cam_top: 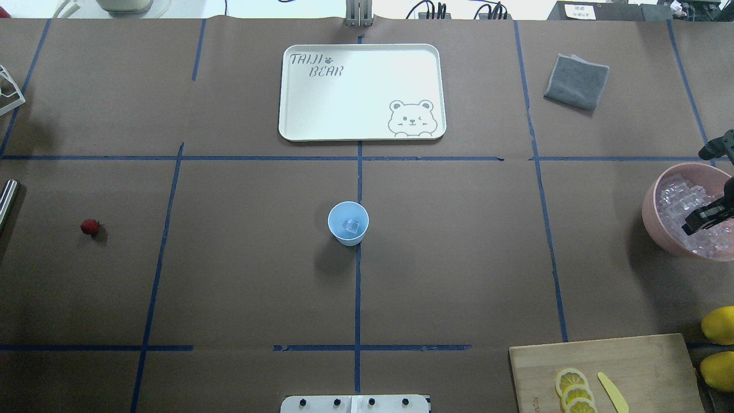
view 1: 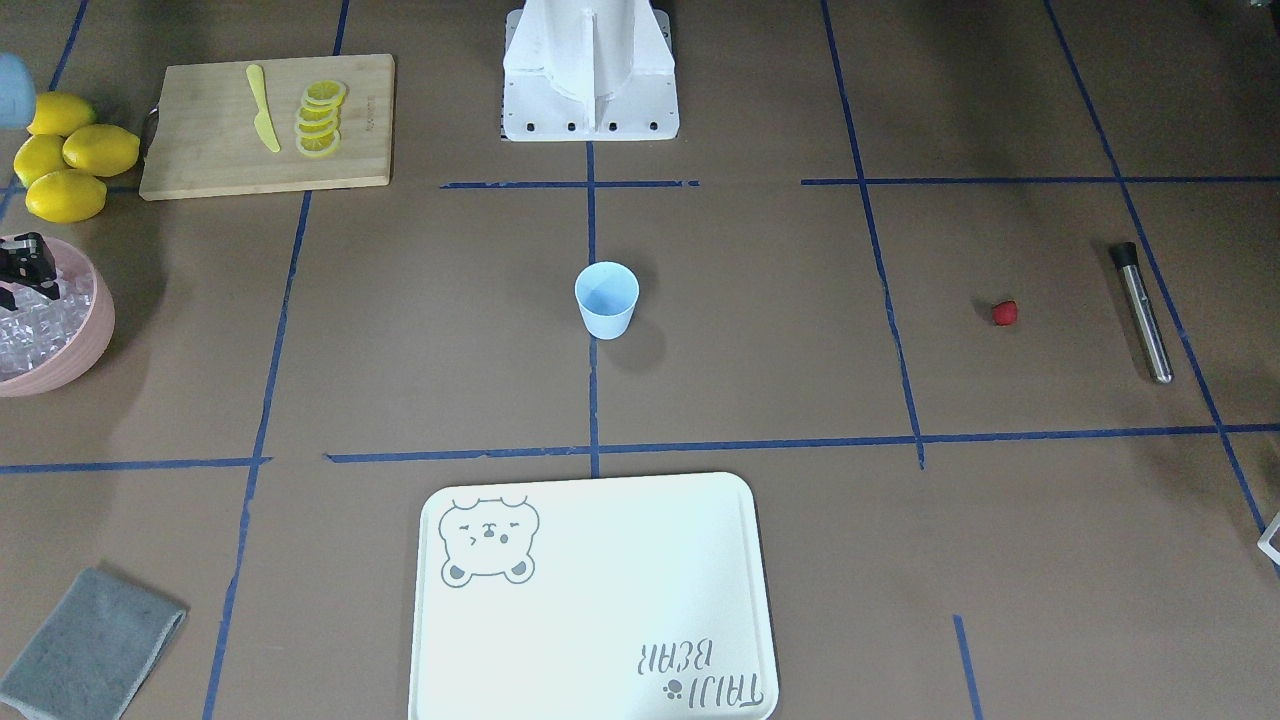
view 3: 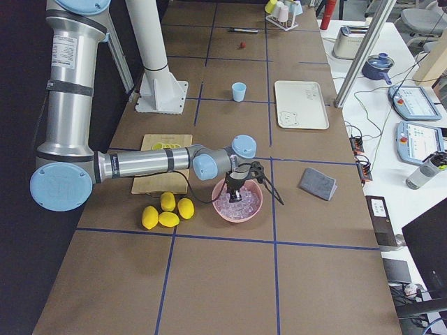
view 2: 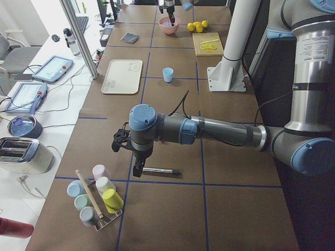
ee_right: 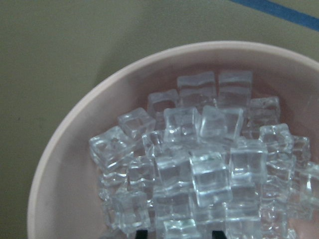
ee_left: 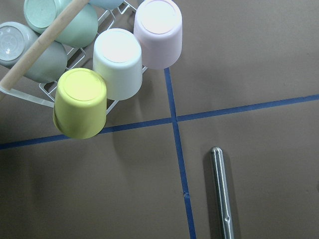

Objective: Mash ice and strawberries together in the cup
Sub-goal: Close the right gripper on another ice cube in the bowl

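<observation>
The pale blue cup (cam_top: 348, 223) stands upright at the table's centre, and one ice cube (cam_top: 351, 225) lies in it. More ice (ee_right: 199, 164) fills the pink bowl (cam_top: 651, 212) at the robot's right. My right gripper (cam_top: 708, 215) hangs open just above that ice, its two dark fingertips (ee_right: 142, 233) apart with an ice cube between them. The strawberry (cam_top: 89, 227) lies alone on the left side of the table. My left gripper (view 2: 137, 170) hovers over a steel muddler (view 1: 1142, 312); it is open.
A white bear tray (cam_top: 361, 92) lies beyond the cup, with a grey cloth (cam_top: 576, 80) to its right. A wooden board (view 1: 265, 125) holds lemon slices and a yellow knife, beside whole lemons (view 1: 70, 155). A rack of upturned cups (ee_left: 117, 62) stands near the muddler.
</observation>
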### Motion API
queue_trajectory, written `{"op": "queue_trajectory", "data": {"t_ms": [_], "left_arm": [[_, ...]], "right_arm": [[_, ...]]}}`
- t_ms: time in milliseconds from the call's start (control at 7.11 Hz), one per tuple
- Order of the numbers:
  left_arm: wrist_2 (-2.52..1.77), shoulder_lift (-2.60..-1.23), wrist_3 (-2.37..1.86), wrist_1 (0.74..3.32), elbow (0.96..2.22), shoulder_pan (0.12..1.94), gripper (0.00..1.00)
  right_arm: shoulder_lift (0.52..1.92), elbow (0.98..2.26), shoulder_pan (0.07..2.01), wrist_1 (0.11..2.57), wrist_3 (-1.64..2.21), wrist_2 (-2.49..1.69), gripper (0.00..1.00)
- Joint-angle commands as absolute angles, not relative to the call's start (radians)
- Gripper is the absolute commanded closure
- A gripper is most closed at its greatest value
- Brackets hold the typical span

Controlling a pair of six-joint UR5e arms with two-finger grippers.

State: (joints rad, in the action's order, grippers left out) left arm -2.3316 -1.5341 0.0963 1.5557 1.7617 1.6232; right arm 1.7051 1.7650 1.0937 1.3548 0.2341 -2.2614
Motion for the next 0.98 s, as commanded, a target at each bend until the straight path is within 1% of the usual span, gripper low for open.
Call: {"op": "queue_trajectory", "data": {"t_ms": [0,141,281,422,563,703,844], "left_arm": [[-2.332,-1.532,0.097,1.555,1.763,1.624,0.00],[-2.332,-1.531,0.097,1.557,1.761,1.624,0.00],[-2.332,-1.531,0.097,1.557,1.761,1.624,0.00],[-2.332,-1.531,0.097,1.557,1.763,1.624,0.00],[-2.332,-1.531,0.097,1.557,1.761,1.624,0.00],[-2.332,-1.531,0.097,1.557,1.763,1.624,0.00],[-2.332,-1.531,0.097,1.557,1.761,1.624,0.00]], "right_arm": [[1.706,1.767,1.095,1.355,0.232,-2.260,1.00],[1.706,1.778,1.098,1.355,0.232,-2.264,1.00],[1.729,1.819,1.115,1.358,0.232,-2.270,1.00],[1.779,1.900,1.132,1.380,0.230,-2.272,1.00],[1.801,2.004,1.150,1.466,0.230,-2.272,1.00],[1.789,2.087,1.164,1.555,0.233,-2.272,1.00],[1.737,2.129,1.166,1.618,0.235,-2.275,1.00]]}}
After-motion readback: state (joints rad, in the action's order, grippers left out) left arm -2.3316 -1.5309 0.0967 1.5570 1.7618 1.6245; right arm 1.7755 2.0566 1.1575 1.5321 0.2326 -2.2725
